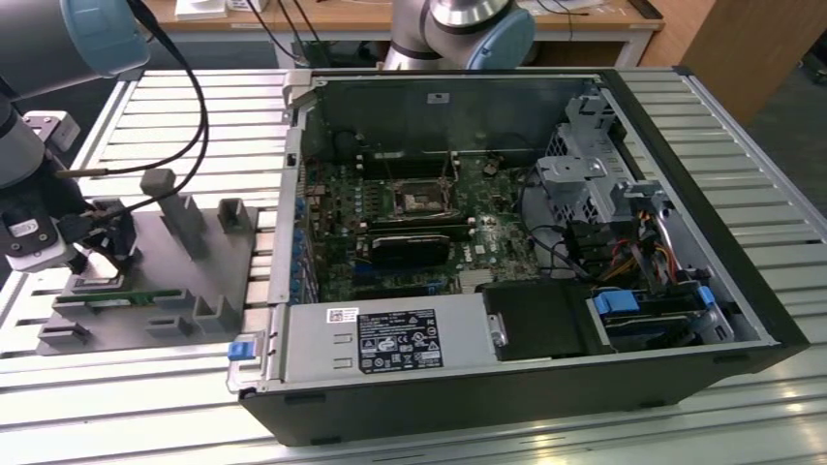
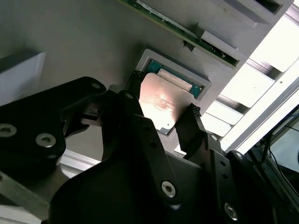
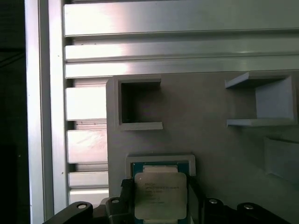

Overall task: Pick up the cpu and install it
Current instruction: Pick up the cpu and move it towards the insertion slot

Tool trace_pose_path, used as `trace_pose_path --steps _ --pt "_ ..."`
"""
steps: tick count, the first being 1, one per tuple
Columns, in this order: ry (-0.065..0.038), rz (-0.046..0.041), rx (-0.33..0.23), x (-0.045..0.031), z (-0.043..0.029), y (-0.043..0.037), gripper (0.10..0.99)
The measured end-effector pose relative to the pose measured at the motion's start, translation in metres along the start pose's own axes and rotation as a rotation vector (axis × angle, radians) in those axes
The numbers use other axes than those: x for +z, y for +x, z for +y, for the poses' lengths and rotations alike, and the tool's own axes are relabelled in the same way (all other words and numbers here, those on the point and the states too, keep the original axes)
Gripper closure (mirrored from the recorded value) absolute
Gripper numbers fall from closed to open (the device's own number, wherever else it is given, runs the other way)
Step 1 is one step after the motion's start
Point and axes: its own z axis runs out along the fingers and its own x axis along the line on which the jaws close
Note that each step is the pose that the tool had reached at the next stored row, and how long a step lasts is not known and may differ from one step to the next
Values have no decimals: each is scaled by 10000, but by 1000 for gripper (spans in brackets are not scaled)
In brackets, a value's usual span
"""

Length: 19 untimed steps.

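On the grey holder (image 3: 210, 140), cpu (image 3: 160, 195) in its pocket, tool (image 2: 162, 105) straddling it.

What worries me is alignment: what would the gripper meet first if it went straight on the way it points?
Most likely the cpu, lying in the gray holder straight ahead of the gripper; the gap is unclear.

Nothing can be read. Faint lines of print stand on the cpu (image 3: 160, 193), and labels on the power supply (image 1: 387, 339), all illegible.
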Motion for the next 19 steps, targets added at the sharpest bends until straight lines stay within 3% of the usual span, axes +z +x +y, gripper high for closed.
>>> trace_pose_path --steps 1,3,14,15,19 --pt "0 0 -11 0 0 0 533" --pt "-1 0 -30 1 0 0 541" --pt "-3 -2 -49 -11 1 -1 533" --pt "-2 -1 -49 -17 2 -1 471" --pt "-2 0 -73 -19 2 4 471"
